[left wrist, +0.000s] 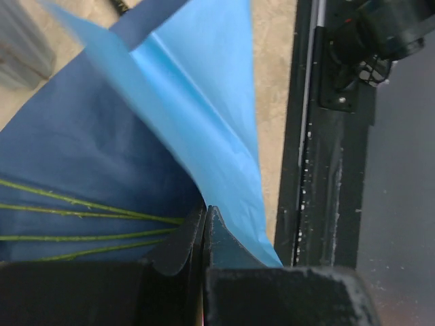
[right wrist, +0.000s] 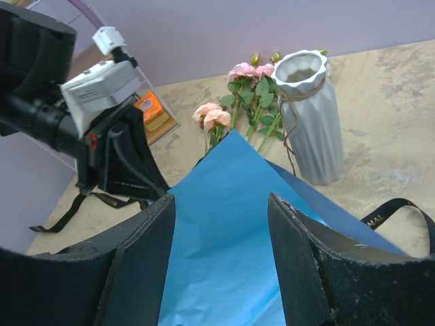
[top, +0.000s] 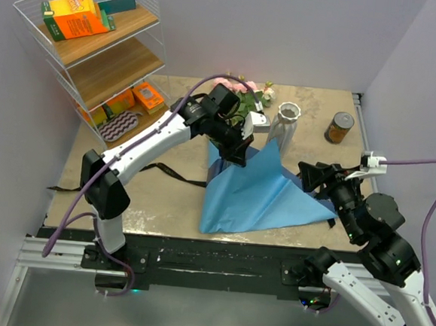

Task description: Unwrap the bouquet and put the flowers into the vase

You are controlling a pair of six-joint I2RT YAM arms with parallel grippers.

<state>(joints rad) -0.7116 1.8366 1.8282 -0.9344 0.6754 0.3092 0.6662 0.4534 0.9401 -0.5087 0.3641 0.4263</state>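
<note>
– Where's the right gripper [top: 315,178]?
– Crouched at the table's [top: 162,196] four o'clock, jaws parted above the crisp blue paper [top: 253,192].
– And the left gripper [top: 237,155]?
– Arm outstretched, pinching the paper's edge. The pink flowers [top: 247,93] lie at twelve o'clock, beside the ribbed vase [top: 284,123].

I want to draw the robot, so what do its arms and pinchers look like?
The left arm and right arm have smooth white links joined by chunky black joints. A thin purple cable loops along each. Their fingers are flat black wedges, and a small whitish camera box sits by the left wrist.
</note>
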